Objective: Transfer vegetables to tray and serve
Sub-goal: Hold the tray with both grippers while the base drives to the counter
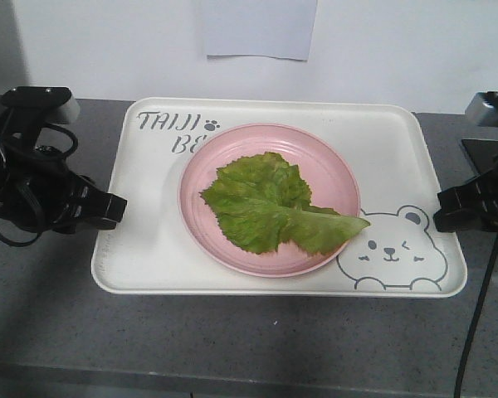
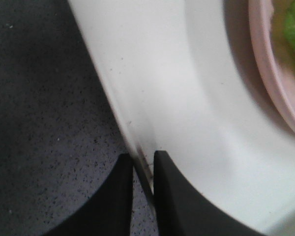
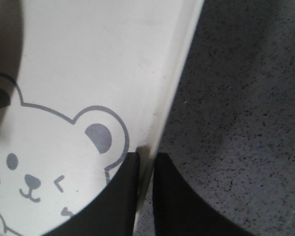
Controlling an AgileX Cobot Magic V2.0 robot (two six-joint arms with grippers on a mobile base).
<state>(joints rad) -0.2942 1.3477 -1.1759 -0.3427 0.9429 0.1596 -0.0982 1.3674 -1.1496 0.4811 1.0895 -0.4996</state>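
The lettuce leaf (image 1: 270, 207) lay on the pink plate (image 1: 332, 166) in the middle of the tray (image 1: 149, 240), which was held above the grey table (image 1: 249, 340) with the left claw (image 1: 116, 207) and the right claw (image 1: 440, 214) each pinched narrowly on an opposite rim.

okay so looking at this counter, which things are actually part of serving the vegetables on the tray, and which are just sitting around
Part of the job:
lettuce leaf
pink plate under it
cream tray
left gripper, shut on the tray's left rim
right gripper, shut on the tray's right rim

Just there:
white paper on the wall
grey counter
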